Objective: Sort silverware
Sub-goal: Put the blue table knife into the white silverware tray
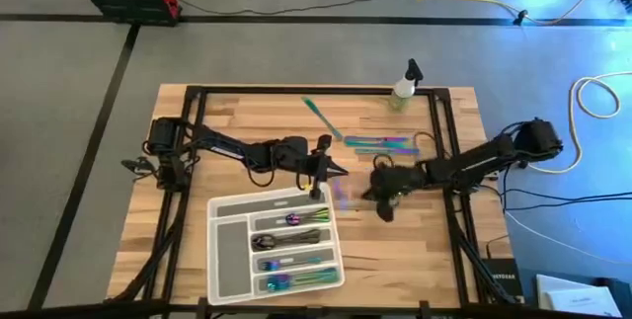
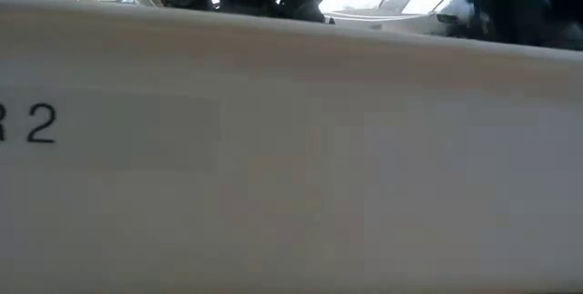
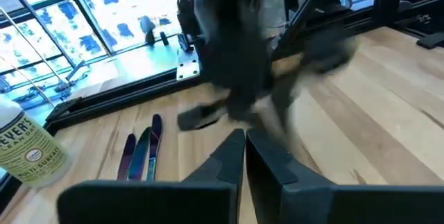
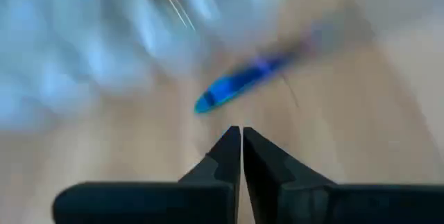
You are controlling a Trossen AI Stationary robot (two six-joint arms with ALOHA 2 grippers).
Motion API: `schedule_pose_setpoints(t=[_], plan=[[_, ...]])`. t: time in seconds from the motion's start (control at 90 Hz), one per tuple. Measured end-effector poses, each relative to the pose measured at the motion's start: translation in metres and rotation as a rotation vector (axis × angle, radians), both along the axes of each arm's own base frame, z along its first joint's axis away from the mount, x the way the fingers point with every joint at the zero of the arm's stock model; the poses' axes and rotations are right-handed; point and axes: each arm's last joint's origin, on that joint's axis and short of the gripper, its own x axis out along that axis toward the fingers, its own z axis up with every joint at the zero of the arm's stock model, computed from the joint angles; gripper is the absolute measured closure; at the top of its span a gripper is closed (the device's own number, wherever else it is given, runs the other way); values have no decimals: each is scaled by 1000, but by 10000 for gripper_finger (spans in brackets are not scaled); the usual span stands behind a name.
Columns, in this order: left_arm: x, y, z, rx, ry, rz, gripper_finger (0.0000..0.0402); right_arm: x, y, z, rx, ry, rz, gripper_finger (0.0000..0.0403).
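Left gripper (image 1: 318, 169) pinched closed, empty, over table just past tray's far right corner; right gripper (image 1: 380, 200) closed, empty, over table (image 1: 415, 250).

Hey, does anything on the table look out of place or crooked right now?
One teal utensil lies diagonally by itself toward the far edge, apart from the loose silverware lying parallel near the spray bottle. The tray also sits slightly skewed to the table edges.

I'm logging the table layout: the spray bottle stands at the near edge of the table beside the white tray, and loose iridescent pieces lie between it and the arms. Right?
Not quite. The high view shows the spray bottle at the table's far edge, well apart from the white tray, which sits at the near side. The loose iridescent pieces do lie between the bottle and the arms.
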Motion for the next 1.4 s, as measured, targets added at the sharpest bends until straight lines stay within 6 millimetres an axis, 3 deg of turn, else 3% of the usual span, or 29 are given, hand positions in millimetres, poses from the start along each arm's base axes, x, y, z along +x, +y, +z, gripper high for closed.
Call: schedule_pose_setpoints(t=[0.056,0.1,0.3,0.522,0.744,1.011,1.233,1.4], plan=[[0,0,0,1,5,2,401,5,3,16,37,-128,88,403],[0,0,0,1,10,3,401,3,3,19,41,-123,105,403],[-1,0,2,16,9,3,401,-9,-9,15,-142,2,-140,403],[-9,1,13,31,57,51,401,-7,-5,6,-195,34,22,403],[-29,-3,14,94,290,158,401,1,-1,-5,-173,81,128,403],[-53,14,-21,2,542,265,401,19,2,-7,-175,118,158,403],[-63,3,-37,-96,560,127,401,51,2,-12,-401,184,224,403],[-63,-7,-38,-106,564,78,401,77,0,-18,-445,195,291,403]])
